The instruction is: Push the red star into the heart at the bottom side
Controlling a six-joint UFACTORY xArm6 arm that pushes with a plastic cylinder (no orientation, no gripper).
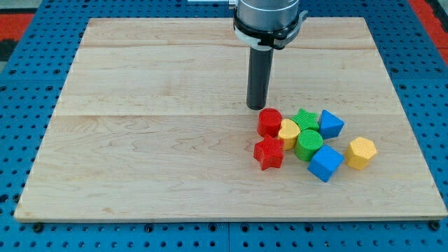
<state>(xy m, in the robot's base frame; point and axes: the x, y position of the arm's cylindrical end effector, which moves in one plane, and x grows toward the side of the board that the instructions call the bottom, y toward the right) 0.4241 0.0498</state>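
While no writing shows anywhere, my tip (256,106), a bare jawless rod, stands just behind the red cylinder (269,122).

Board (161,140): pale wood, grain in lengthwise bands. Surround (21,84): blue pegboard, dotted with holes; orange-red patches at the top corners. Rod (260,77): dark grey, my tip (256,107) same. Blocks: red cylinder (269,122), red star (269,152), yellow heart (288,132), green star (305,118), green cylinder (309,144), blue cube, blue triangle, yellow hexagon (360,152). All blocks plain, finely ribbed surfaces.
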